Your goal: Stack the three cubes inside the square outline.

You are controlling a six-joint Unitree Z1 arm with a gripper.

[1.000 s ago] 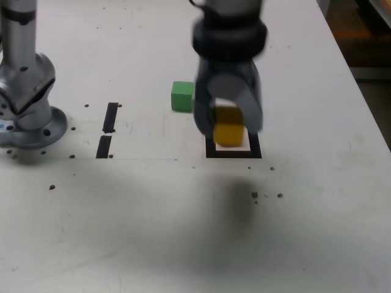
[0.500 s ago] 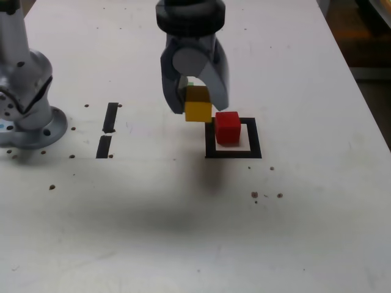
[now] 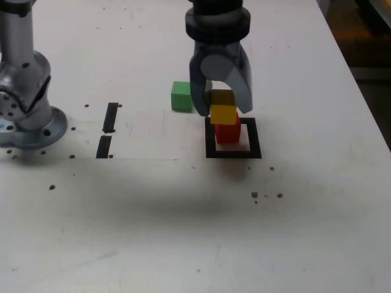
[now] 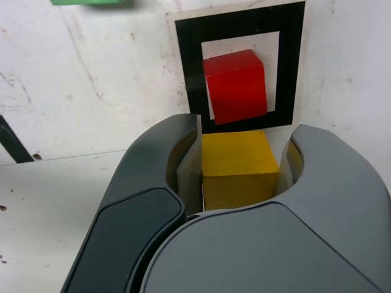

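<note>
1. One yellow cube [image 3: 223, 113] is clamped in the gripper [image 3: 221, 110], which has swung back over the outline [image 3: 233, 154].
2. Directly below sits the red cube [image 3: 228, 132], inside the outline.
3. Green cube [image 3: 181, 96] waits beside the gripper; stacking looks imminent.

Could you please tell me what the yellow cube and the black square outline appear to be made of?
The yellow cube, held in the gripper, looks like painted wood or dense foam: matte, with a slightly grainy, pitted lower face; the pictures cannot settle which. The square outline looks like flat black tape or print on a white sheet, since its pale border ends in a straight edge against the table.
</note>
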